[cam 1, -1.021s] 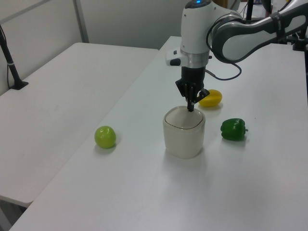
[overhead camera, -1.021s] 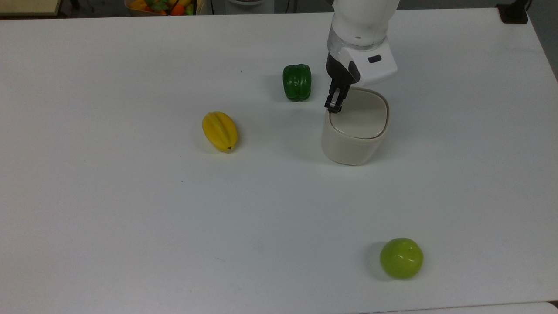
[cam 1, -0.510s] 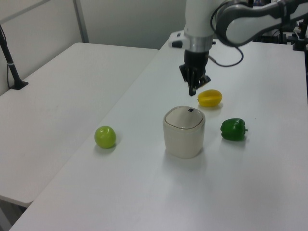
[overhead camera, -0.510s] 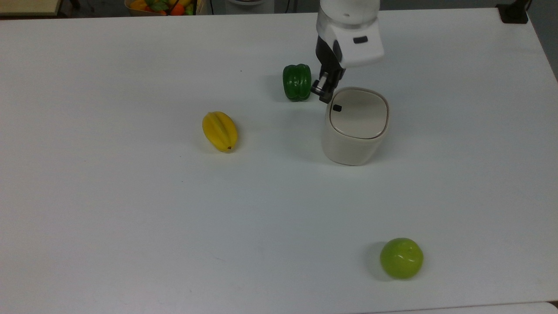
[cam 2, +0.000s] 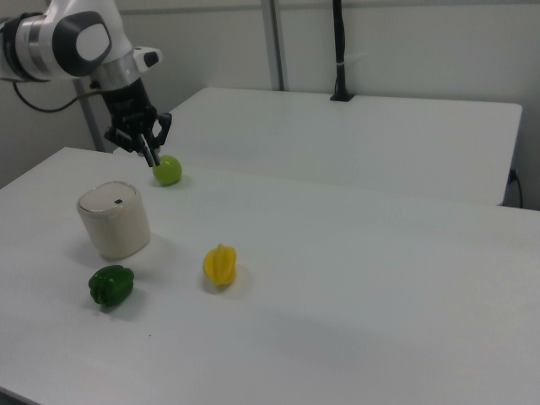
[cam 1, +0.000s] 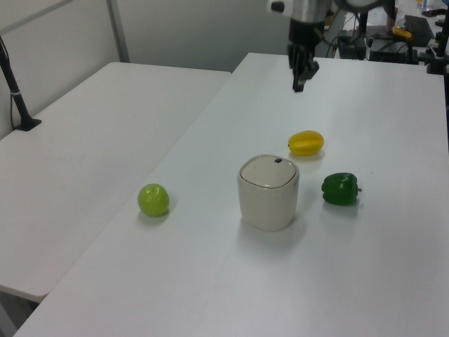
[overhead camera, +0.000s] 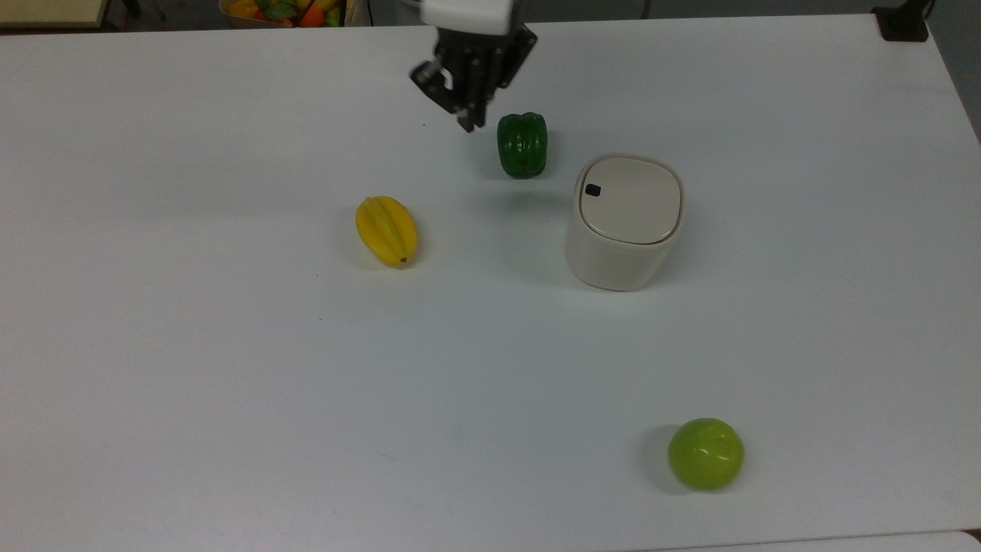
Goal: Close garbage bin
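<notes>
The cream-beige garbage bin (overhead camera: 622, 245) stands on the white table (overhead camera: 230, 368) with its flat lid down and level on the rim. A small black button (overhead camera: 592, 190) shows at the lid's edge. The same bin (cam 1: 268, 196) (cam 2: 114, 224) appears upright in both side views. My gripper (overhead camera: 467, 121) hangs in the air well off to the top view's left of the bin, beyond the green pepper, touching nothing. In the left view my gripper (cam 1: 298, 86) is high above the table and behind the bin. Its fingers are together, with nothing between them.
A green pepper (overhead camera: 522, 144) lies close to the bin on the top view's left. A yellow starfruit (overhead camera: 387, 230) is farther left, and a green apple (overhead camera: 706, 454) sits near the front edge. A crate of fruit (overhead camera: 283, 11) is past the table's far edge.
My gripper has lifted off the bin's lid and travelled up and toward the top view's left, past the pepper. The lid stays down, and its black button is uncovered.
</notes>
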Available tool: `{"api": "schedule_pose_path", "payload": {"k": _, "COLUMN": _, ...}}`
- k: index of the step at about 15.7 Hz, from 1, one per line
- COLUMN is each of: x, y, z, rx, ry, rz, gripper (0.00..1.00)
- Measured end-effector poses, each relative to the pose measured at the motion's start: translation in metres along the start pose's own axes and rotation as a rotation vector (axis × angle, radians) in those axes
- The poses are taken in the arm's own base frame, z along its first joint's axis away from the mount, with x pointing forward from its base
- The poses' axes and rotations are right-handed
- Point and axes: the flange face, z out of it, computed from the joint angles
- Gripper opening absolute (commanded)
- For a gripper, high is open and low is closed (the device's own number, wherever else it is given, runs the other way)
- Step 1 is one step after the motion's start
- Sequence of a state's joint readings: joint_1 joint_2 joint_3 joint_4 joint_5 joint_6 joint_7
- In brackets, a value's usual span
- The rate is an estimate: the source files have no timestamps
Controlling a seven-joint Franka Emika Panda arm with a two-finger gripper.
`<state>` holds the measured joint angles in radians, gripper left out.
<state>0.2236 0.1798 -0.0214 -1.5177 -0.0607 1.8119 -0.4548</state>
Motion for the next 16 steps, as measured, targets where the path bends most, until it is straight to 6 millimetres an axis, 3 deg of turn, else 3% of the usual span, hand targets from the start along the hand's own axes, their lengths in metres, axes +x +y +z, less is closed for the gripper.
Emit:
{"api": "schedule_pose_path", "payload": {"k": 2, "x": -0.016, "y": 0.018, "z": -0.010, "rx": 0.008, "ry": 0.002, "rz": 0.133, "gripper": 0.31}}
{"api": "schedule_pose_path", "payload": {"k": 4, "x": -0.030, "y": 0.033, "z": -0.012, "rx": 0.021, "ry": -0.025, "rz": 0.243, "gripper": 0.33}}
{"api": "schedule_pose_path", "payload": {"k": 5, "x": -0.036, "y": 0.039, "z": -0.011, "rx": 0.027, "ry": -0.041, "rz": 0.297, "gripper": 0.48}}
{"api": "schedule_pose_path", "payload": {"k": 6, "x": -0.041, "y": 0.044, "z": -0.010, "rx": 0.029, "ry": -0.052, "rz": 0.357, "gripper": 0.77}}
{"api": "schedule_pose_path", "payload": {"k": 7, "x": -0.046, "y": 0.050, "z": -0.009, "rx": 0.030, "ry": -0.062, "rz": 0.422, "gripper": 1.00}}
{"api": "schedule_pose_path", "payload": {"k": 10, "x": -0.062, "y": 0.065, "z": -0.006, "rx": 0.035, "ry": -0.104, "rz": 0.587, "gripper": 1.00}}
{"api": "schedule_pose_path", "payload": {"k": 16, "x": -0.095, "y": 0.097, "z": -0.013, "rx": 0.035, "ry": -0.132, "rz": 0.730, "gripper": 1.00}}
